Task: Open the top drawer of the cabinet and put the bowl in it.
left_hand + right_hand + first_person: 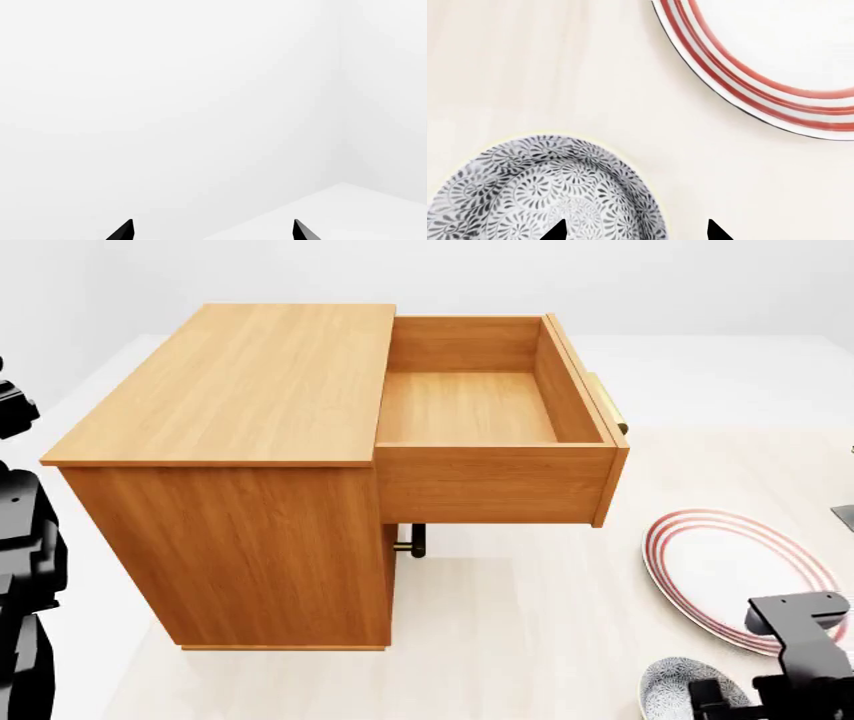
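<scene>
The cabinet (pixel 227 380) stands on the pale floor with its top drawer (pixel 467 405) pulled fully out and nothing inside it. The bowl (pixel 674 690) sits on the floor at the front right; its grey-blue leaf pattern fills the lower left of the right wrist view (pixel 540 190). My right gripper (pixel 635 232) is open just above it. One fingertip (pixel 557 231) is over the bowl's inside, the other (pixel 715 231) is outside, and the rim runs between them. My left gripper (pixel 213 231) is open, holds nothing and faces white walls. The left arm (pixel 20 540) hangs beside the cabinet.
A flat white plate with red rings (pixel 727 570) lies on the floor just behind the bowl, close to my right arm (pixel 801 640). A dark lower handle (pixel 411 540) shows under the open drawer. The brass handle (pixel 607 405) juts from the drawer front.
</scene>
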